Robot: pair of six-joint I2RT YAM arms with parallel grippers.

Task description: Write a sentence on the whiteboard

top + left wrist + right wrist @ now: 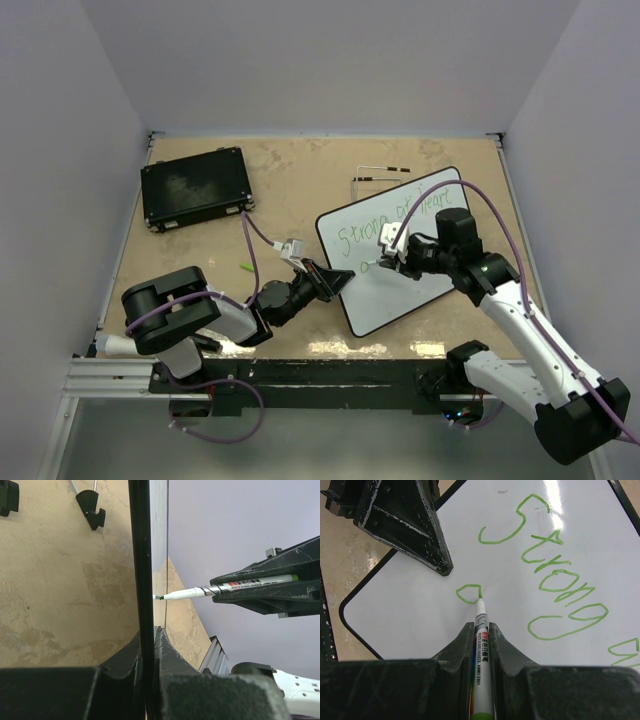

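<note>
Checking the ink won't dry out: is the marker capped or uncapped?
Uncapped: the marker shows a bare tip touching the whiteboard.

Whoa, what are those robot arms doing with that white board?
They are writing. The right gripper is shut on a green marker, its tip touching the whiteboard at the start of a second line. The left gripper clamps the board's edge. The sentence so far begins with "Strong" in green.

The whiteboard (395,605) is glossy, smooth white, throwing glare, with a thin black rim. The bench (60,580) looks like matt, mottled tan wood. The marker (482,650) has a smooth white plastic barrel. On the right gripper (480,627) the jaws are rough matt black plastic, scuffed pale at the edges. The black case (195,187) is matt.
</note>
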